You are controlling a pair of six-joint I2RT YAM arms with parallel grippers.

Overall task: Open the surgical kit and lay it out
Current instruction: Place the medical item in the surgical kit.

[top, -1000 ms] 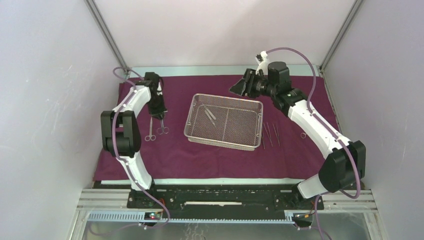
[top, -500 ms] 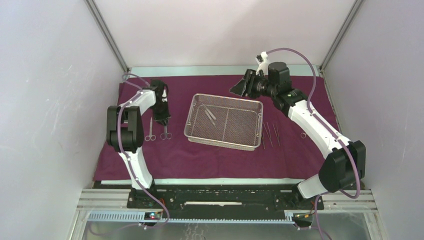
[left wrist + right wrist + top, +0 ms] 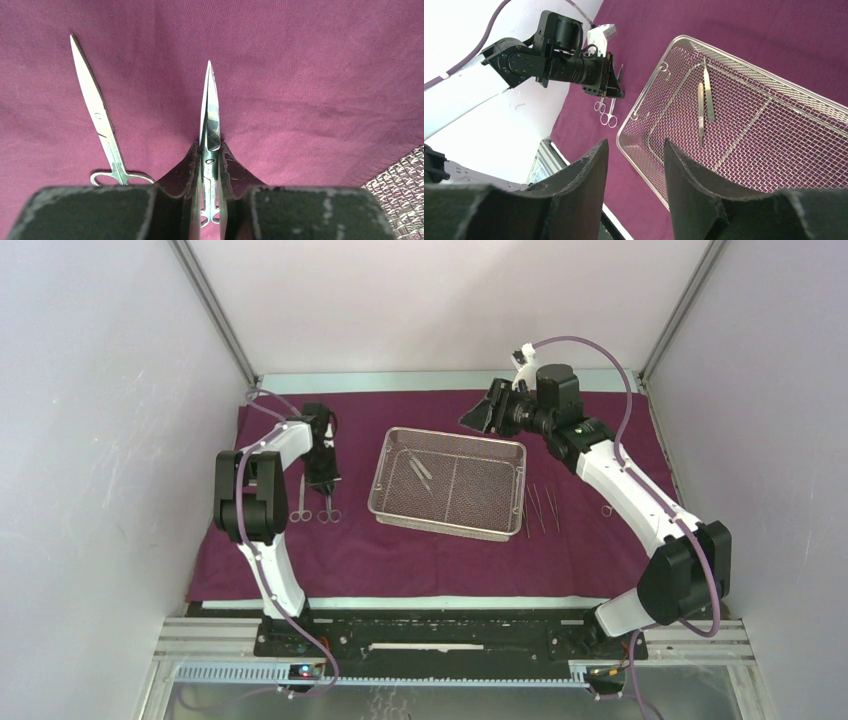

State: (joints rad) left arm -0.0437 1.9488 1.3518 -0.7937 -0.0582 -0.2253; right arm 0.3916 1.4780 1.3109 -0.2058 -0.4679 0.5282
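Note:
The maroon cloth wrap (image 3: pixel 400 560) lies spread flat with the wire-mesh tray (image 3: pixel 381 472) in its middle. Two thin steel instruments (image 3: pixel 705 102) lie inside the tray. My left gripper (image 3: pixel 210 150) is shut on a pair of scissors (image 3: pixel 209 110) near their pivot, held low at the cloth left of the tray. A second pair of scissors (image 3: pixel 100 120) lies on the cloth beside them. My right gripper (image 3: pixel 636 150) is open and empty above the tray's far edge. Thin tweezers and forceps (image 3: pixel 540 506) lie on the cloth right of the tray.
A small metal ring (image 3: pixel 607 510) lies on the cloth by the right arm. White enclosure walls stand on the left, right and back. The tray's corner (image 3: pixel 400 170) is close to the left gripper's right side.
The left arm's elbow swung inward and its gripper shifted slightly nearer and rightward with the scissors. The right arm has not moved.

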